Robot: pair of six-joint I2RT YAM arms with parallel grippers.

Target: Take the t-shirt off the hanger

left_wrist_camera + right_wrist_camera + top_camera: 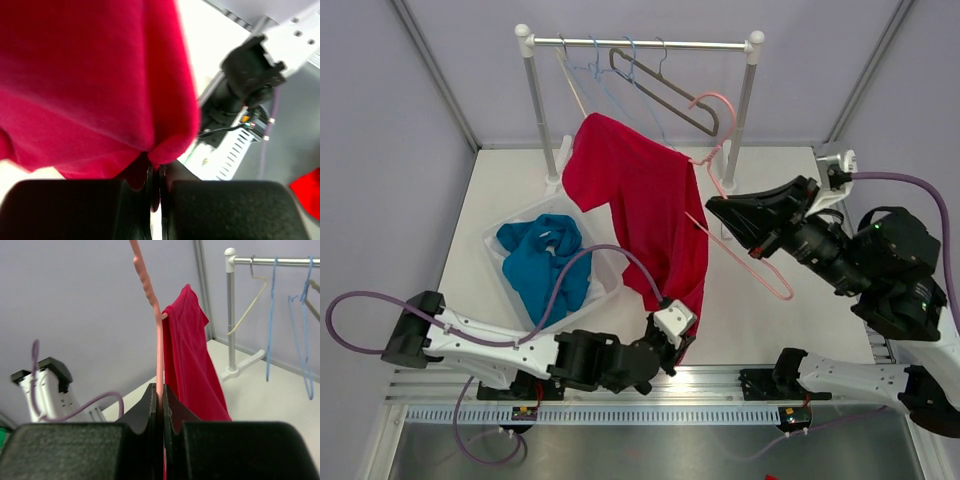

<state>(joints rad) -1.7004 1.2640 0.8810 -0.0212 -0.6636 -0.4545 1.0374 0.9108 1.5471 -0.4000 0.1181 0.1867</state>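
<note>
Closest to the left wrist lens, the left gripper (156, 192) has its 2 jaws pressed together on a fold of the red t-shirt (85, 70); how deep the cloth sits in the pinch is lost in blur.

From the right wrist, the right gripper (161, 407) is nipped tight on the wire of the pink hanger (148, 295), with the shirt draped off its far shoulder.

From above, the shirt hangs from the hanger down to the left gripper, beside a white bin (498, 236) of blue cloth (545, 265); the rack (640, 43) stands behind. I'd hold the hanger steady and draw the hem slowly away, letting the shoulder slip off; a jerk could snag the collar. The collar and the covered hanger arm are hidden.
</note>
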